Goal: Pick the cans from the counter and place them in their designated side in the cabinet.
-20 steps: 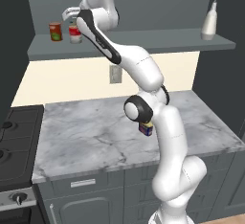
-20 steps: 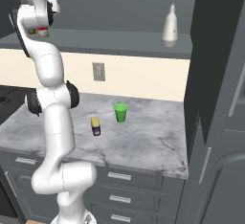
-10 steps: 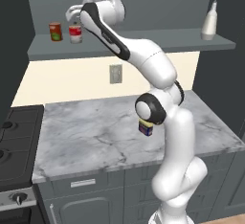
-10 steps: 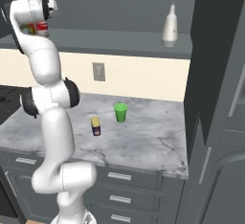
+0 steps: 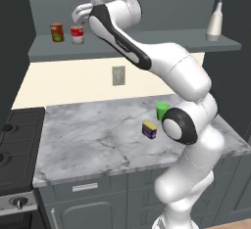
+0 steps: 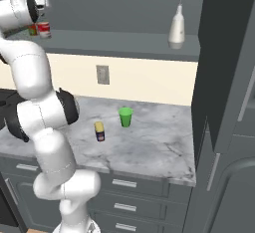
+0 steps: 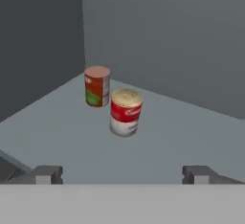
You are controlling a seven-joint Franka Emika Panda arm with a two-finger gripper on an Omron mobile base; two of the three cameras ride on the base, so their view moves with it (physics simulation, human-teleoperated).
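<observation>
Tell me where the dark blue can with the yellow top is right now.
The dark blue can stands upright on the marble counter, apart from the green cup behind it. In the right base view it stands left of that cup.

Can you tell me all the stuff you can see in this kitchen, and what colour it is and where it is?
Red-and-white can with tan lid: one, upright on cabinet shelf.
Red can with green label: one, on shelf beside it, apart.
Dark blue can with yellow top: one, on marble counter.
Green cup: one, on counter near the wall.
White bottle: one, shelf's far end.
Dark grey cabinet shelf: one, above counter.
Black stove: one, beside counter.
Grey wall outlet: one.
Gripper: one, open, empty, at the shelf.
</observation>
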